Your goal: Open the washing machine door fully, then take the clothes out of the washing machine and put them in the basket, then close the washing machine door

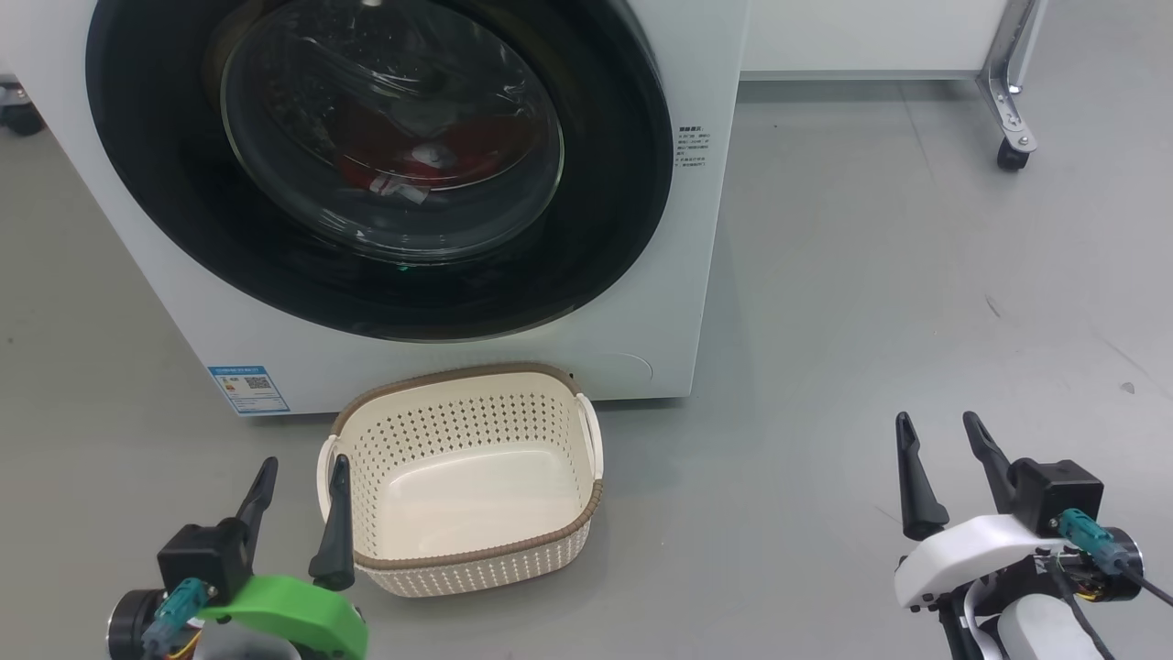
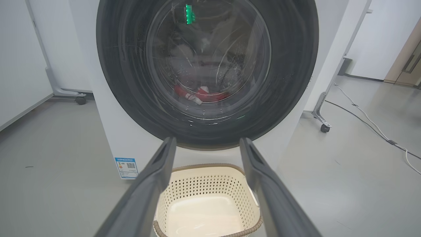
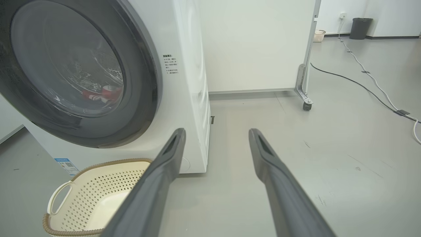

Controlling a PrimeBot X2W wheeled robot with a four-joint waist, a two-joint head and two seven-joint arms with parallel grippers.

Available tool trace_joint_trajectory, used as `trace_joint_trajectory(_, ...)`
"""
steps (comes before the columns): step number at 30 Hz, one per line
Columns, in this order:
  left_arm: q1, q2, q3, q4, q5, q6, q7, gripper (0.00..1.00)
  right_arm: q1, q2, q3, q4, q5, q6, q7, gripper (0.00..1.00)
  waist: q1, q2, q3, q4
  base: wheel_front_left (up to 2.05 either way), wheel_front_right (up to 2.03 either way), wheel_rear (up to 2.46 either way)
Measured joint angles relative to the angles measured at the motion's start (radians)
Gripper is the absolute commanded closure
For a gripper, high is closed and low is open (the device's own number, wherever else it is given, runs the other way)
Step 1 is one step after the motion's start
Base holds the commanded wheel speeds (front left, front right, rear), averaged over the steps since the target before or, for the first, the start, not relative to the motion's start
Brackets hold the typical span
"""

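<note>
Inside the washing machine [image 1: 706, 183], behind the closed door [image 1: 165, 211]: the clothes [image 1: 403, 165], red, likely soft and light, best pinched at a raised fold; basket [image 1: 476, 550] empty in front; left gripper [image 1: 305, 461], right gripper [image 1: 937, 418] both wide, empty.

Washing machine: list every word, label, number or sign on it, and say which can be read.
Blue sticker, lower left of the washing machine front: small print and a square code, too small to read.
Grey printed block, right of the washing machine door: several lines, too blurred to read.
No text can be quoted.
</note>
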Motion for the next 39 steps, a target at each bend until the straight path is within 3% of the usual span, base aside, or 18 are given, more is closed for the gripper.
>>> trace_joint_trajectory(11, -0.015, 0.002, -0.022, 0.017, 0.110, 0.025, -0.029, 0.00, 0.000, 0.012, 0.006, 0.004, -0.109, -0.018, -0.028, 0.00, 0.0000, 0.0000, 0.000, 0.002, 0.00, 0.00, 0.00)
trace_joint_trajectory(39, -0.024, 0.001, -0.007, 0.035, 0.115, 0.036, -0.029, 0.00, 0.002, 0.039, -0.037, 0.005, -0.127, -0.016, -0.028, 0.00, 0.0000, 0.0000, 0.012, 0.006, 0.00, 0.00, 0.00)
